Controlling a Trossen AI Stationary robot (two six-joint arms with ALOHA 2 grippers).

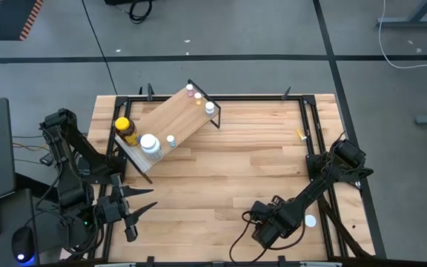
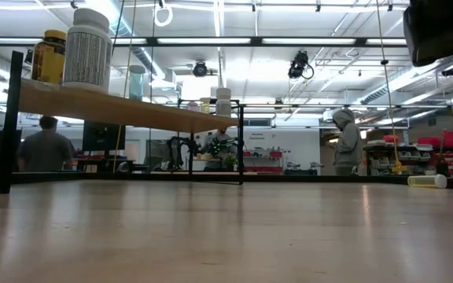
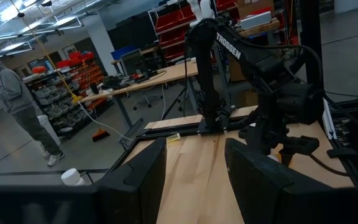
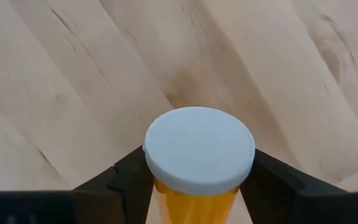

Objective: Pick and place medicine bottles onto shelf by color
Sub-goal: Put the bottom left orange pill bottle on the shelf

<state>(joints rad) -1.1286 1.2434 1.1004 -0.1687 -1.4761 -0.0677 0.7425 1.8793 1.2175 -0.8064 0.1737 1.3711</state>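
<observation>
On shelf (image 1: pixel 170 117): six bottles | right gripper (image 4: pixel 197 186): clamps one orange vial (image 4: pixel 199 152) | left gripper (image 3: pixel 194 180): open

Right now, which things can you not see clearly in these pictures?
- Orange vial in the right gripper: the bottom edge cuts off its body in the right wrist view.
- Small bottles at the shelf's far end: too small to tell colours, high view.
- Amber jar: partly hidden behind the white bottle, low view.
</observation>
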